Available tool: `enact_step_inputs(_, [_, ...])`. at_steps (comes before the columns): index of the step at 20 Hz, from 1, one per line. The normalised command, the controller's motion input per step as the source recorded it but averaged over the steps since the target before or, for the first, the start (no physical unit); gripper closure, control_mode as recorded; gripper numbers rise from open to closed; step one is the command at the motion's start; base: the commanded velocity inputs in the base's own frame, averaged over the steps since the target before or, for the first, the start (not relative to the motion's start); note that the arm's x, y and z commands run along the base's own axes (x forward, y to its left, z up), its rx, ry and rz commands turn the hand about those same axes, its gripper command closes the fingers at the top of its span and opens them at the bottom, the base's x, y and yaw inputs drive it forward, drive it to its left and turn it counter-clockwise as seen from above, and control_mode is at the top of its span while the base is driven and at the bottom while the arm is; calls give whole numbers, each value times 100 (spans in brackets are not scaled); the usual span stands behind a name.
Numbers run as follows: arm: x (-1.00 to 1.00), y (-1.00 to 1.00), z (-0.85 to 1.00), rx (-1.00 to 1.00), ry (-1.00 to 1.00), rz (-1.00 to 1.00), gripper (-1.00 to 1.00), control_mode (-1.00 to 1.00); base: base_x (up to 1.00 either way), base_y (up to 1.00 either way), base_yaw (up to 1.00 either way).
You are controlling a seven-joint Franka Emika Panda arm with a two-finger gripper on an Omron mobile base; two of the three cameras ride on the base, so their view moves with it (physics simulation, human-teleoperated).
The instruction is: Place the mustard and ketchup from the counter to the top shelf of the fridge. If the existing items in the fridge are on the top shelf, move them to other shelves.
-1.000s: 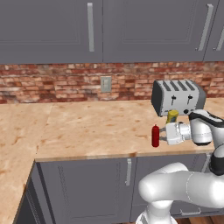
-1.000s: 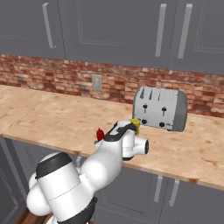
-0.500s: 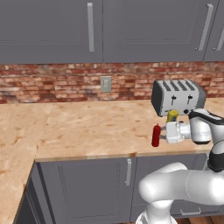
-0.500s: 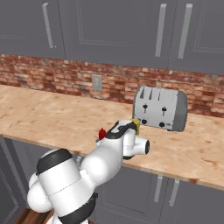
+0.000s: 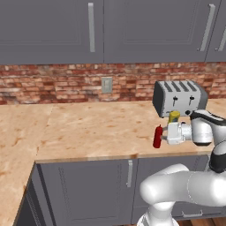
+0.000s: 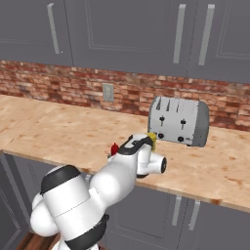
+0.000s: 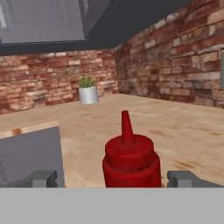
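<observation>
**Ketchup framed between open claw tips**

The claw [image 7: 112, 179] is held wide open, one dark tip seen at each side of the hand view and nothing gripped. Directly ahead of it, between the tips but much closer to the right one, the ketchup [image 7: 130, 162] is tilted on the counter [image 5: 88, 132], its top leaning to the right in the left base view and its nozzle pointed up. The tips are not yet seen touching the bottle. The mustard [image 5: 173, 117] is placed just beyond the claw, toward the toaster [image 5: 180, 97]. A straight, level advance is judged sufficient before closing; the ketchup is the nearer bottle.
</observation>
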Motion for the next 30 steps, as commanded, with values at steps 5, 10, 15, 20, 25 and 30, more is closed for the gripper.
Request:
enact_step_inputs(5, [20, 0, -1, 0, -5, -7, -100, -100, 0, 0, 0])
enact_step_inputs(10, [12, 0, -7, 0, -2, -9, -100, -100, 0, 0, 0])
enact_step_inputs(15, [2, 9, -18, -4, 6, -3, 100, -100, 0, 0, 0])
enact_step_inputs(20, [-6, 5, 6, -2, 1, 1, 100, -100, 0, 0, 0])
enact_step_inputs(25, [-47, -4, 89, 1, -9, 0, 100, -100, 0, 0, 0])
enact_step_inputs(30, [-72, 0, 100, 0, -7, 0, 100, -100, 0, 0, 0])
